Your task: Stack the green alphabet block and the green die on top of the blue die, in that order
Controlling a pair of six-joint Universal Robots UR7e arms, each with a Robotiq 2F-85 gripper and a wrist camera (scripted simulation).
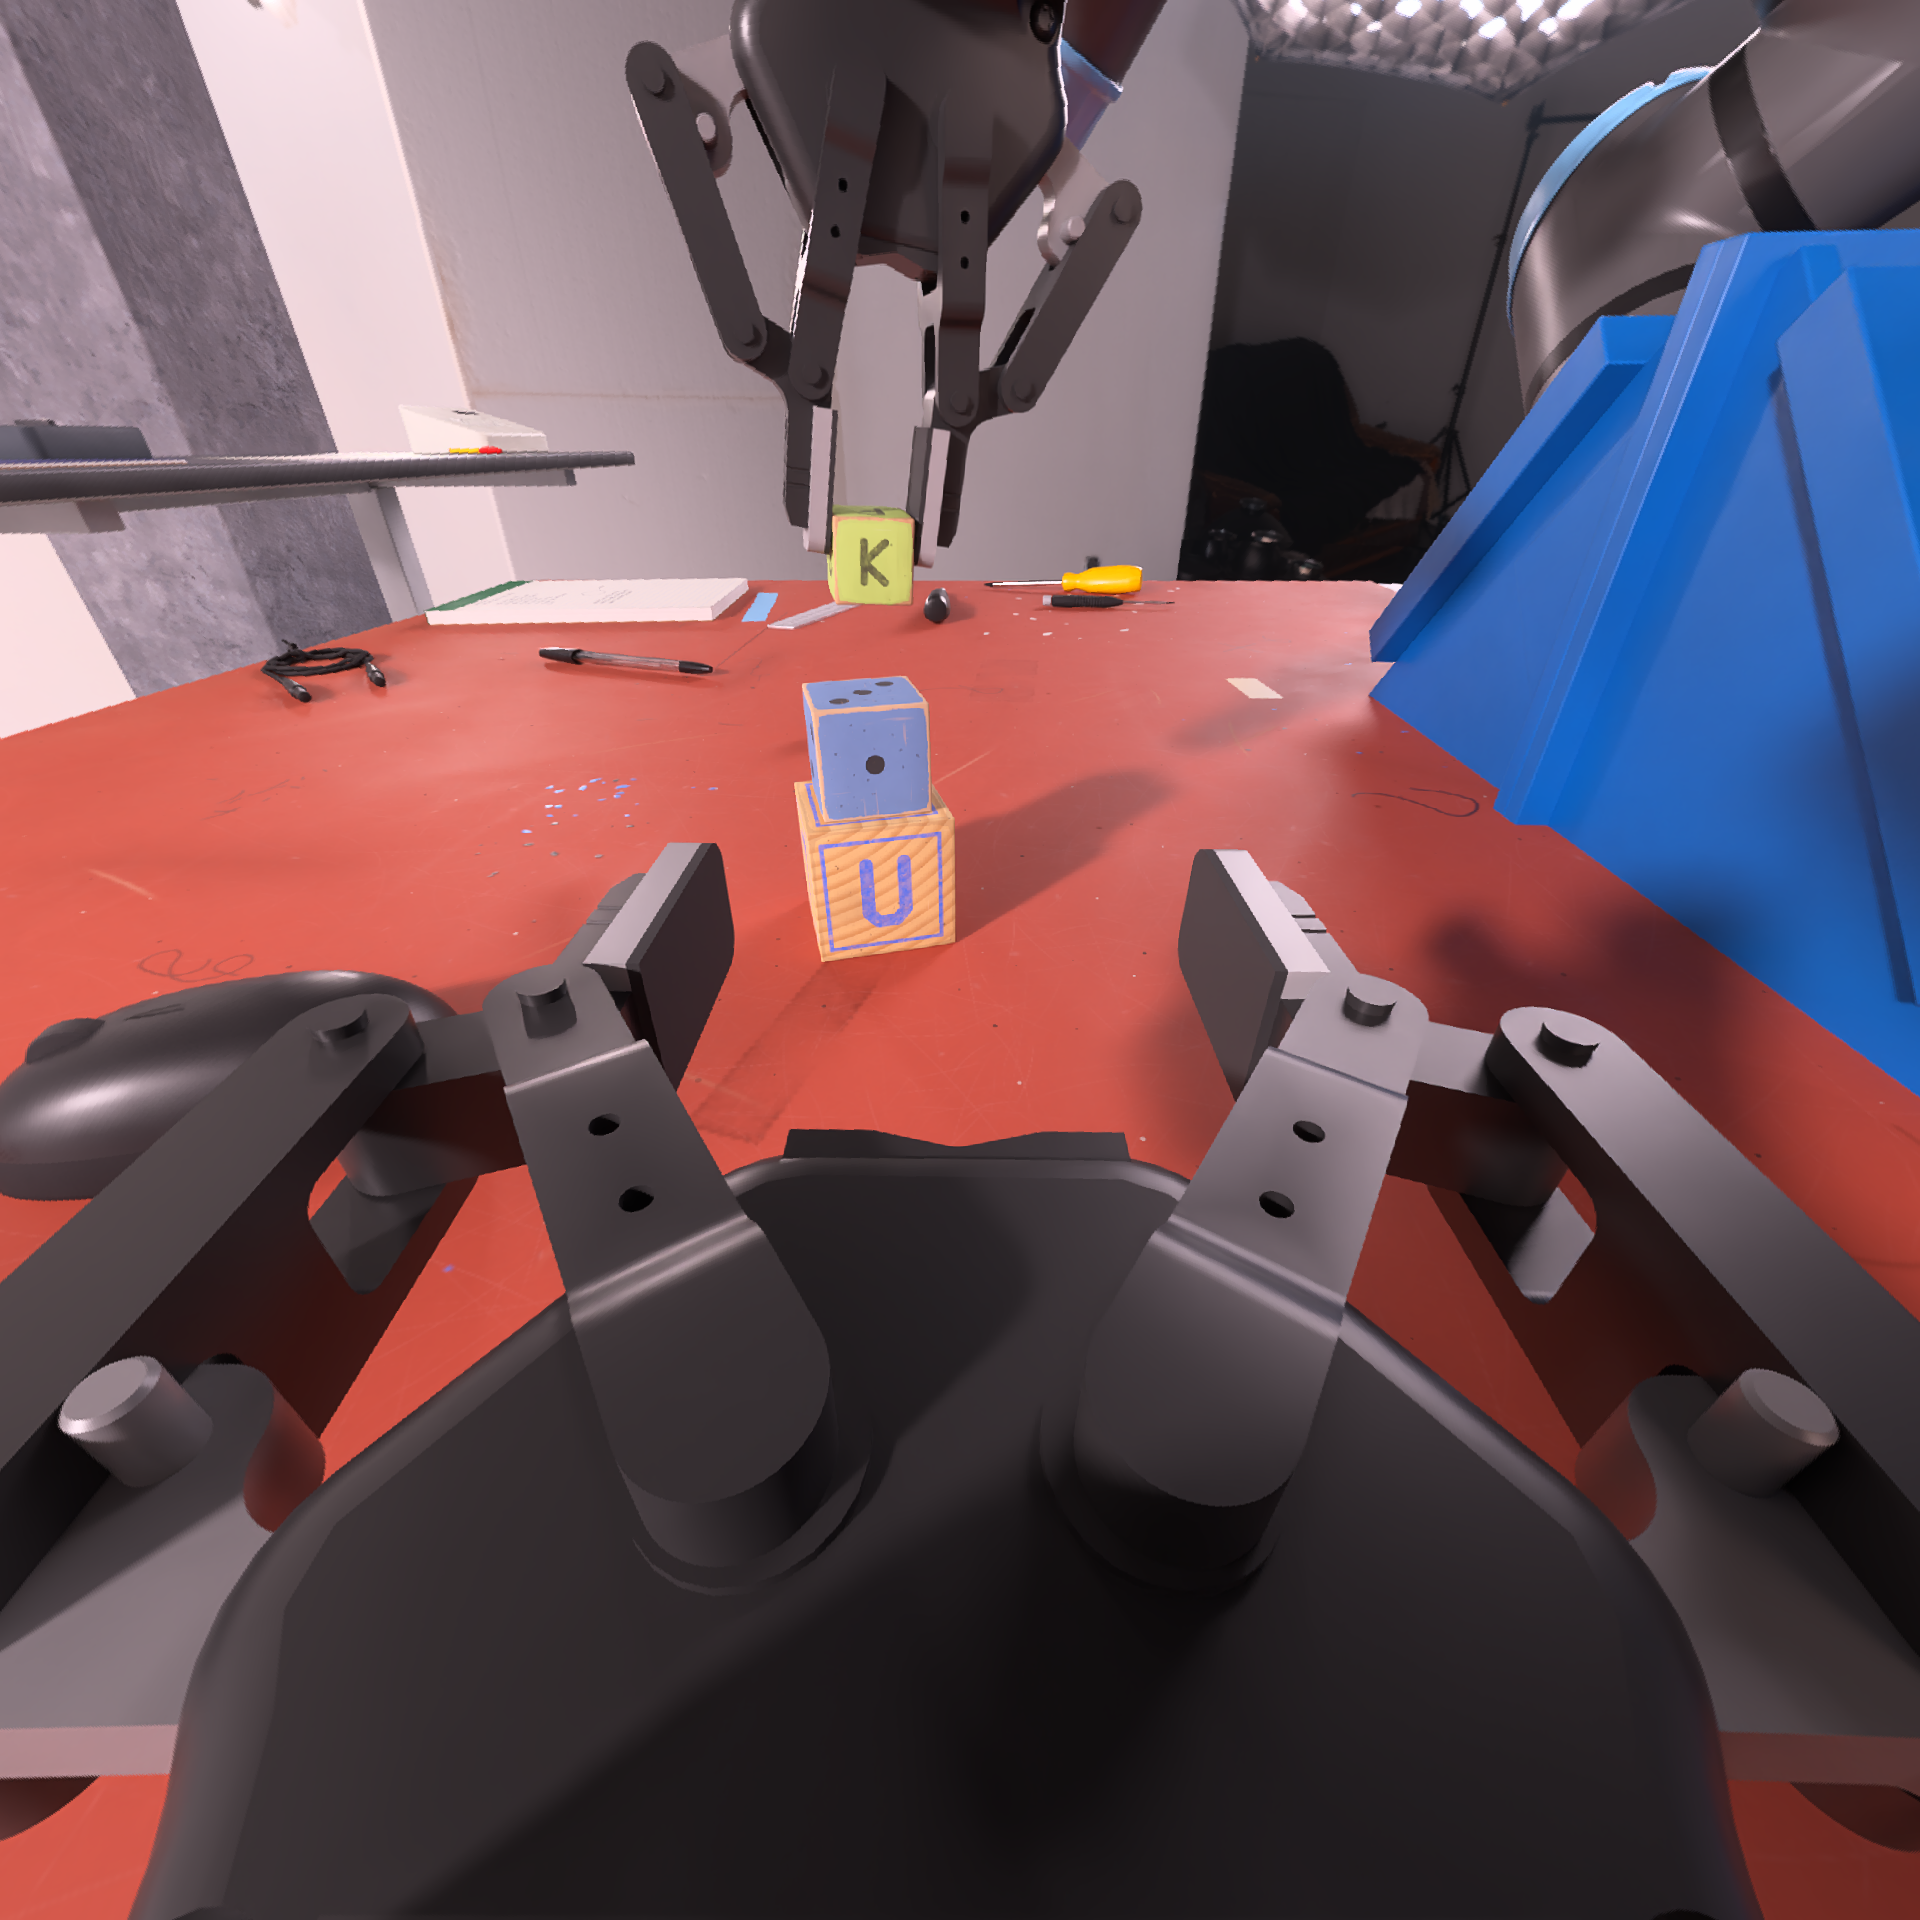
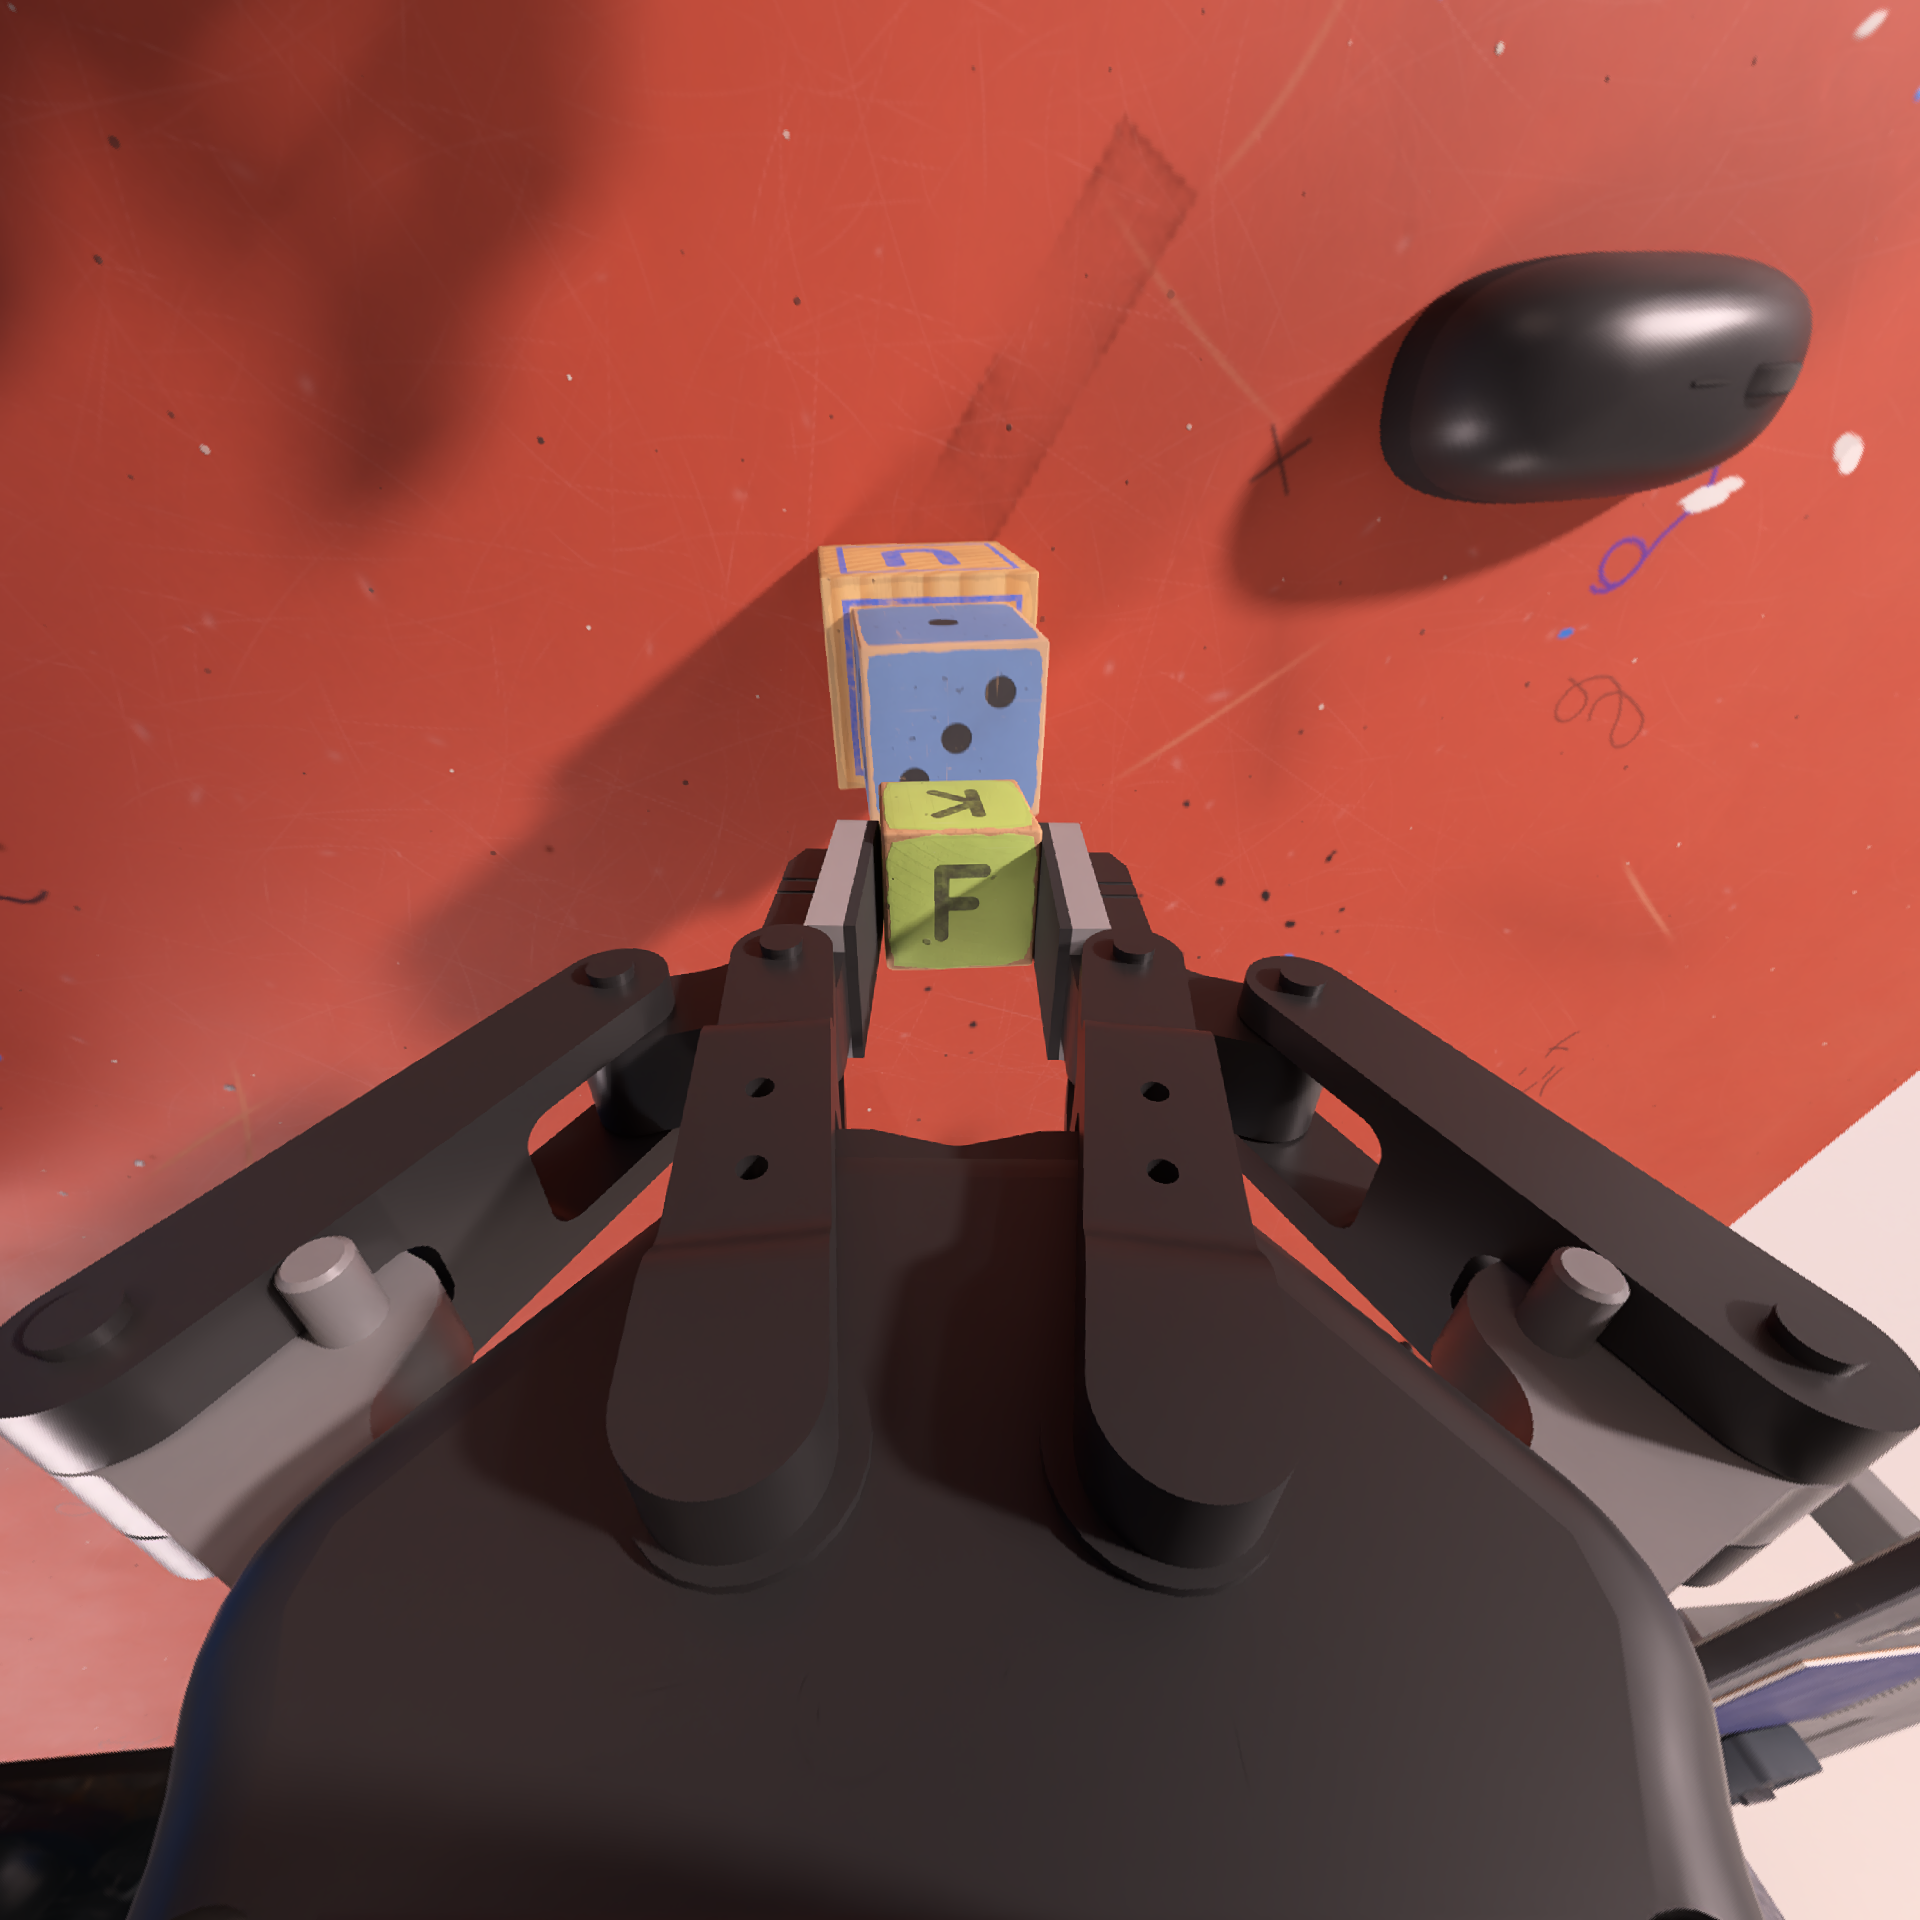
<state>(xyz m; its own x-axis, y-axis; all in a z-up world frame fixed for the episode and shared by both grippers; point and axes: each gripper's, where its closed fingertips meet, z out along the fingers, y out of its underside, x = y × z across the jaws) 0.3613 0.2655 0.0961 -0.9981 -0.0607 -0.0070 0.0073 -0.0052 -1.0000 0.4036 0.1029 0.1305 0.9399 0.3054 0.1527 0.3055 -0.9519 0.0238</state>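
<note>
The blue die [image 1: 868,750] sits on a wooden alphabet block with blue lettering [image 1: 881,885] on the red table. My right gripper [image 1: 871,535] hangs above and beyond them, shut on the green alphabet block [image 1: 873,559]. In the right wrist view the green block [image 2: 961,902] is held between the fingers of my right gripper [image 2: 961,883], above the blue die [image 2: 951,712] and the wooden block [image 2: 925,571]. My left gripper [image 1: 956,925] is open and empty, low over the table just in front of the stack. No green die is in view.
A black computer mouse [image 1: 156,1070] lies left of my left gripper, also seen in the right wrist view [image 2: 1590,374]. A blue stand [image 1: 1714,623] fills the right side. A pen [image 1: 623,661], black cable [image 1: 322,665], white pad [image 1: 592,601] and yellow screwdriver [image 1: 1101,578] lie at the far edge.
</note>
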